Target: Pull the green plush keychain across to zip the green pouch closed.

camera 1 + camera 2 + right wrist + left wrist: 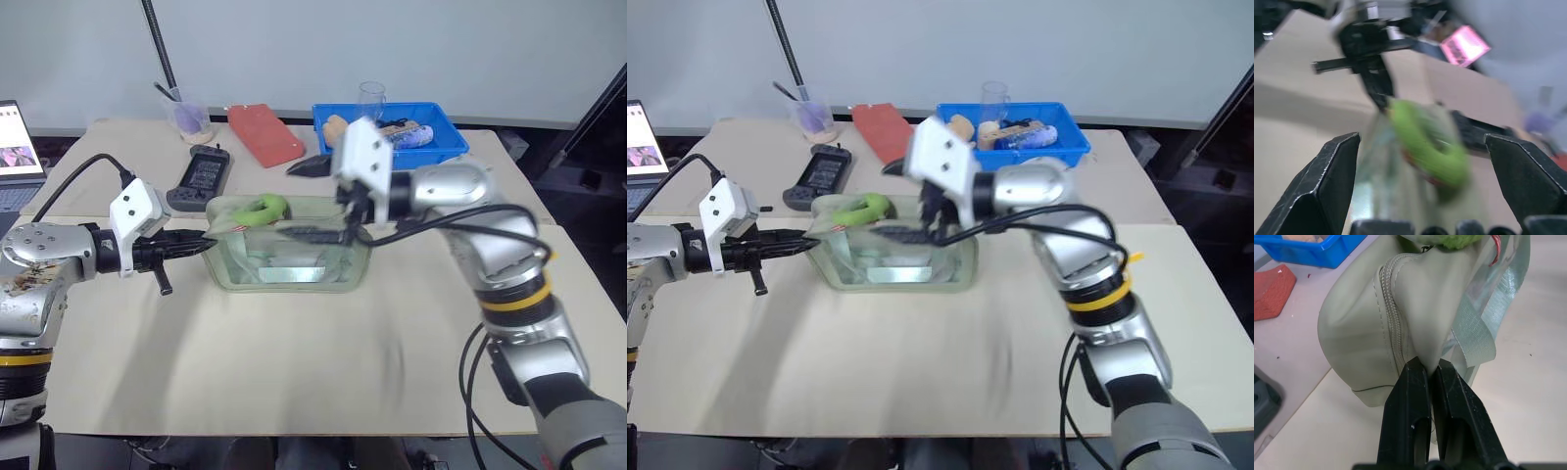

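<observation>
The pouch (284,257) end is pinched tight by the left claw (1426,369). The right claw (1420,147) is wide open and empty near the keychain (263,208). Next, the keychain must be grabbed and pulled across.

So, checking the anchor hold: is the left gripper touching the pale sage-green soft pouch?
Touching: the left wrist view shows the left gripper pinching the pouch's end fabric.

Probably a lab: plain table (294,372), laptop (18,147), blue bin (446,147).

pouch (294,257) sage-green | keychain (265,207) lime (fuzzy) | bin (446,147) blue
</observation>
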You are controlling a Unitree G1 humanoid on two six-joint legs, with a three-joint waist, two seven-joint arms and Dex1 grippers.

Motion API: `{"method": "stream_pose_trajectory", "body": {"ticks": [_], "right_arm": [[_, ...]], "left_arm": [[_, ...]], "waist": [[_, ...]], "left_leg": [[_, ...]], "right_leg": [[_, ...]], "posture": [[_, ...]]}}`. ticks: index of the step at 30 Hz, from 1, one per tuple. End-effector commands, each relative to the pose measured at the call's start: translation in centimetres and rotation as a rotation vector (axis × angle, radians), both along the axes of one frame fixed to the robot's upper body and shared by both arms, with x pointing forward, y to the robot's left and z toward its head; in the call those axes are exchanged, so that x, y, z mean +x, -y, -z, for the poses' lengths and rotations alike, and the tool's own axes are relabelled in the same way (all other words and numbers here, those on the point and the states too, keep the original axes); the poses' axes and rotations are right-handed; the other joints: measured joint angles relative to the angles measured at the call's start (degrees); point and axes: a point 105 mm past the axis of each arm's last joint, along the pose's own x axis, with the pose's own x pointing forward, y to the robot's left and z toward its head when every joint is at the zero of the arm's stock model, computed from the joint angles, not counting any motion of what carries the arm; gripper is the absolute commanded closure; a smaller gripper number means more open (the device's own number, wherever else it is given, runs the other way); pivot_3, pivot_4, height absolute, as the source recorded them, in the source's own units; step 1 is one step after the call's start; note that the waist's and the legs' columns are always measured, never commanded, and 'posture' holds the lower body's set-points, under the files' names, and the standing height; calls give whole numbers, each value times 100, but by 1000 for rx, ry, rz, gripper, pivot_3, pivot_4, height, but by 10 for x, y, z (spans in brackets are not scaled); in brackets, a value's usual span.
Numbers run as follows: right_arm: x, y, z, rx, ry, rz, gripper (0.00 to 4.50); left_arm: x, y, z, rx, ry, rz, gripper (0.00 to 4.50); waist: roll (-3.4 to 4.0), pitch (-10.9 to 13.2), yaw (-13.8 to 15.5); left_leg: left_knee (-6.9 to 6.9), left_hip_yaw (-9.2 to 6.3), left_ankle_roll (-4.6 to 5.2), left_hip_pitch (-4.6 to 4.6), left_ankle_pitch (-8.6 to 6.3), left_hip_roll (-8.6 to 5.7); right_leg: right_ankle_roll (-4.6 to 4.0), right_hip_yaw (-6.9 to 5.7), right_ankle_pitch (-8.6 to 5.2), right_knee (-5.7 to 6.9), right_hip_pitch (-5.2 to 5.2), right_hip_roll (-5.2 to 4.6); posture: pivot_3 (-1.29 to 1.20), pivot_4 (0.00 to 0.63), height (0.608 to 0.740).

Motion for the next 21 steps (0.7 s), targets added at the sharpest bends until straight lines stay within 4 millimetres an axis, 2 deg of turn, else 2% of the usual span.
{"method": "stream_pose_trajectory", "body": {"ticks": [1,10,13,16,21], "right_arm": [[-8,-10,-9,18,76,-38,23],[0,-25,0,25,84,-53,23],[6,-26,2,18,103,-42,858],[11,-27,3,12,136,-31,1874],[10,-25,-7,75,97,-38,3588]], "left_arm": [[-5,0,-10,19,28,5,4500],[-7,2,-9,13,30,7,4500],[-7,1,-9,14,29,8,4500],[-7,2,-9,14,31,13,4500],[-7,2,-6,23,29,14,4500]], "waist": [[0,0,6],[0,0,-11],[0,0,-13],[0,0,-14],[0,0,-15]], "left_leg": [[2,0,0,-1,0,0],[2,1,-1,-4,1,1],[2,1,-1,-5,1,1],[2,1,-1,-5,1,1],[2,1,-1,-6,1,1]], "right_leg": [[0,0,0,0,0,0],[-2,-1,1,7,-13,1],[-2,-1,1,7,-13,1],[-2,-1,1,7,-14,1],[-2,-1,1,7,-15,1]], "posture": [[0,150,740],[0,150,740],[0,150,740],[0,150,740],[0,150,740]]}}
